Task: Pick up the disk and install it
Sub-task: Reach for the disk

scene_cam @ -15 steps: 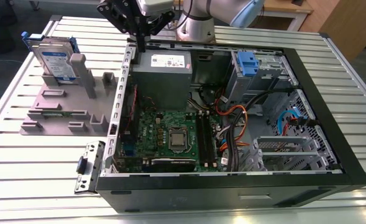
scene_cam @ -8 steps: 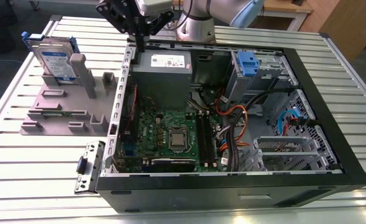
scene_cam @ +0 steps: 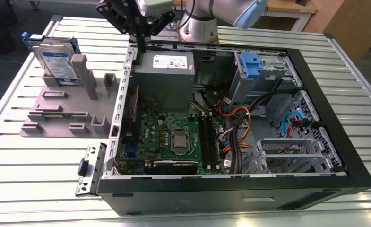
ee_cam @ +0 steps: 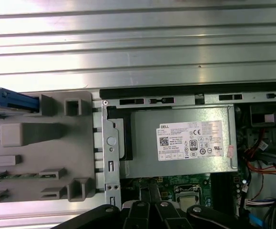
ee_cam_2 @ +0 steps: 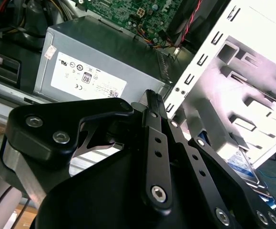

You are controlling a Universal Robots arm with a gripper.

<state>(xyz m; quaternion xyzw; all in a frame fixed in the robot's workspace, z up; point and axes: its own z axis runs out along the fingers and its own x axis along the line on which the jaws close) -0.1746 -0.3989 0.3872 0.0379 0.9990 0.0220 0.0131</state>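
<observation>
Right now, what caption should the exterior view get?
Empty pincer hangs over the edge of the open computer; the disk stands in its grey holder on the exterior view's left.

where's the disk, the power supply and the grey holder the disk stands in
disk (scene_cam: pixel 54 64): exterior view, on its white-and-blue label
power supply (ee_cam: pixel 190 140): first wrist view, on its white sticker
grey holder (scene_cam: pixel 59 101): exterior view, on its flat base

I've got the slatted metal table (scene_cam: pixel 21 189) in the exterior view. Toward that view's left, a grey moulded holder (scene_cam: pixel 59 111) rests flat on the slats. Just beside it the open computer case (scene_cam: pixel 236 194) lies on its side. A small metal bracket (scene_cam: pixel 89 169) lies by the case's near corner.
</observation>
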